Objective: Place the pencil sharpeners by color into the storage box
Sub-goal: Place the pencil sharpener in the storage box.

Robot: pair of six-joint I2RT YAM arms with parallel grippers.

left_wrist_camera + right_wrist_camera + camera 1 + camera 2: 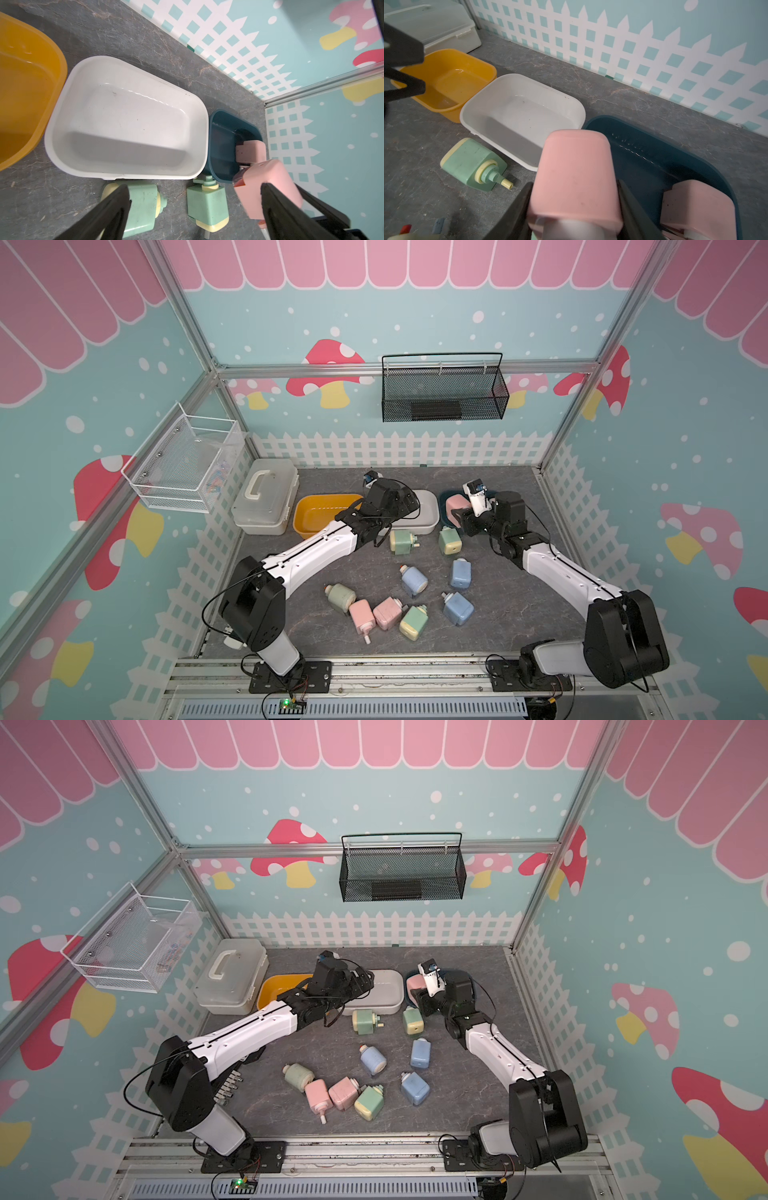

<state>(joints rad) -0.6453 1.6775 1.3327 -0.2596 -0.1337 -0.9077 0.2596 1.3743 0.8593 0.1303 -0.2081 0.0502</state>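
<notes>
Ahead of the right gripper [574,185] the blue tub [643,153] lay open; a pink sharpener [695,203] blocked the end nearest it.

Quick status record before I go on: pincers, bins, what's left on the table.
right pincer: shut on pink sharpener, at rim of blue bin
left pincer: open, holding nothing
blue bin: second pink sharpener inside
white bin, yellow bin: nothing seen inside
table: four green sharpeners, three blue sharpeners, two loose pink sharpeners

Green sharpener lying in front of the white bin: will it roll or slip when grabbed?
Probably won't roll: the green sharpener is boxy, resting on a flat side. Smooth plastic looks slippery; grip flat faces. The protruding crank knob may snag if pushed.
</notes>
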